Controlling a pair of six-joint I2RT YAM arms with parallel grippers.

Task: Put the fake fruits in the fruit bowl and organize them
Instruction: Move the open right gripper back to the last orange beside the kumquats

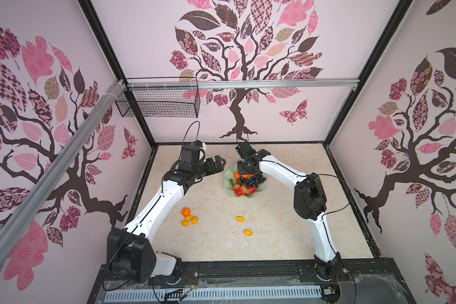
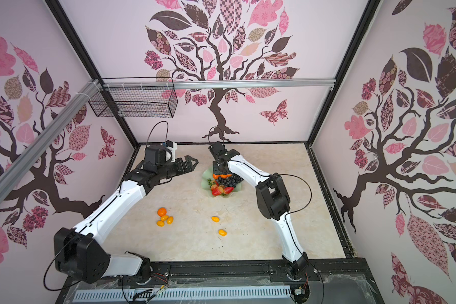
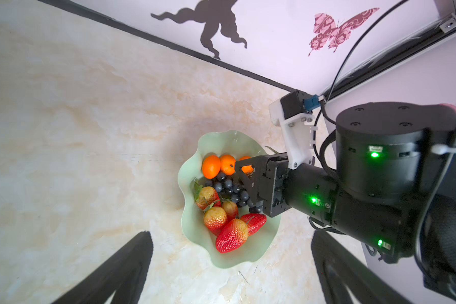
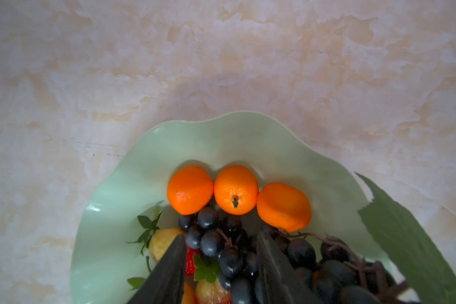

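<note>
The right gripper (image 4: 221,237) hangs low over the fruit bowl (image 4: 221,126), jaws apart, with the grape bunch (image 4: 208,244) showing between them and three oranges (image 4: 236,189) just past its tips. The left gripper (image 1: 219,163) hovers beside the fruit bowl, spread wide and empty.

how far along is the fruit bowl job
Done: three round oranges, red plastic strawberries and the dark grape bunch lie in the pale mint wavy-rimmed bowl. In hand: the right tool sits astride the grapes, grip unclear; the left tool hangs open, empty. Left: one round orange and five small yellow-orange ovals on the marble table.
</note>
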